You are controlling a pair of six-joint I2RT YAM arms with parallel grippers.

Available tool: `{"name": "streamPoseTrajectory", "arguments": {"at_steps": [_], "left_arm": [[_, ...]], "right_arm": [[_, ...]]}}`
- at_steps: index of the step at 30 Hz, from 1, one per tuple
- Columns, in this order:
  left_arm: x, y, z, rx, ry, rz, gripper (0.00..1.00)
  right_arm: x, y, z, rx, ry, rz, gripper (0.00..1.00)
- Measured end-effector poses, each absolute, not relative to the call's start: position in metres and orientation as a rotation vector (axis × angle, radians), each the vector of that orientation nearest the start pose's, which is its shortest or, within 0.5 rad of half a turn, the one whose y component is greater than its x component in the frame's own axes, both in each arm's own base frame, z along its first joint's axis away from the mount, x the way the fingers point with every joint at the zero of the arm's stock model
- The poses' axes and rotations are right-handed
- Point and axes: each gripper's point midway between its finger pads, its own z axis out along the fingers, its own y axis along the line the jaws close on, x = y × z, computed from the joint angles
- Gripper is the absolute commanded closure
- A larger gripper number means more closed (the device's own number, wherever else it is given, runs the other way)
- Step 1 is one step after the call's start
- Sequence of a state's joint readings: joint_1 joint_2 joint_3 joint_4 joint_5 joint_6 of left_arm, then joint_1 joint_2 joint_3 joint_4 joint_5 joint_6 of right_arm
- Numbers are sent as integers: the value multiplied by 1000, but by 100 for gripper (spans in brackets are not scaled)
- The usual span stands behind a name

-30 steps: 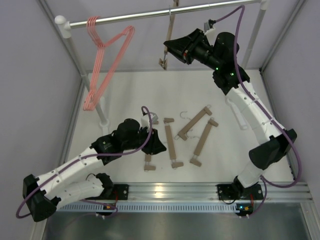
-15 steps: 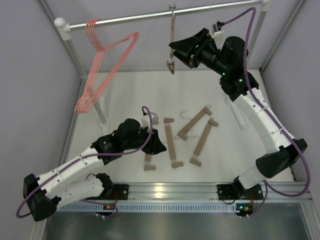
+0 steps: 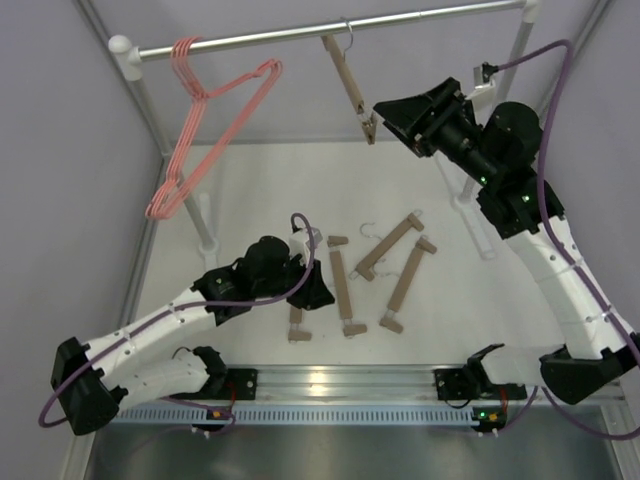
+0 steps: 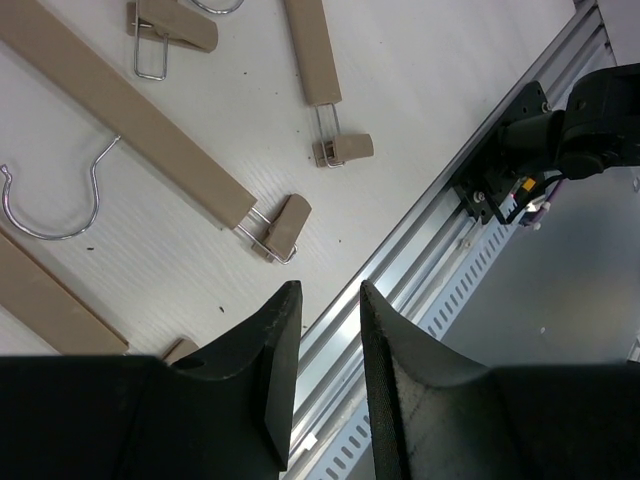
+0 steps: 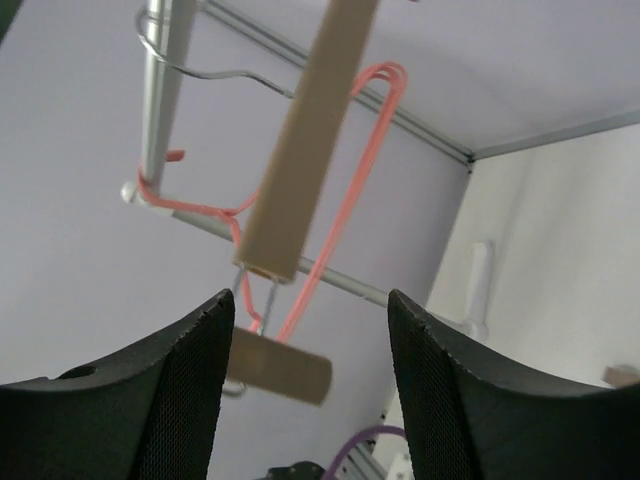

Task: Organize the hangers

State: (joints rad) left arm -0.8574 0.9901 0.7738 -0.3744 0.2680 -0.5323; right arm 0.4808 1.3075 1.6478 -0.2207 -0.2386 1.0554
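Pink hangers [image 3: 215, 125]: bunched at the left end of the rail [image 3: 300, 32].
Hung wooden hanger [image 3: 350, 85]: one, hooked mid-rail, tilted.
Loose wooden hangers [image 3: 341, 285]: four, flat on the tabletop [image 3: 450, 290], centre.
Right hand [image 3: 385, 110]: fingers wide, empty, just beside the hung hanger's lower clip.
Left hand [image 4: 325, 300]: narrow gap, empty, above the leftmost loose hanger.

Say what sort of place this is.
Probably a lab test cell mocked up as a wardrobe: grey panels enclose a white table, a silver rail carries pink wire hangers, robot arms bolted to an aluminium track.
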Motion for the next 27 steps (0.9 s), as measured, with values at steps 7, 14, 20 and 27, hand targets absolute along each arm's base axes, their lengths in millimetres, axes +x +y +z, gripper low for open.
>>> {"name": "streamPoseTrajectory", "arguments": {"at_steps": [7, 14, 20, 27], "left_arm": [[150, -276, 172, 554, 2303, -1032, 65], [152, -278, 165, 561, 2320, -1021, 65], [153, -282, 165, 564, 2312, -1036, 65], [154, -288, 162, 576, 2318, -1052, 65]], "right_arm": [[310, 184, 448, 418, 1676, 1143, 39], [281, 144, 305, 554, 1927, 851, 39], [236, 129, 144, 656, 2294, 570, 41], [201, 156, 87, 566, 2467, 379, 41]]}}
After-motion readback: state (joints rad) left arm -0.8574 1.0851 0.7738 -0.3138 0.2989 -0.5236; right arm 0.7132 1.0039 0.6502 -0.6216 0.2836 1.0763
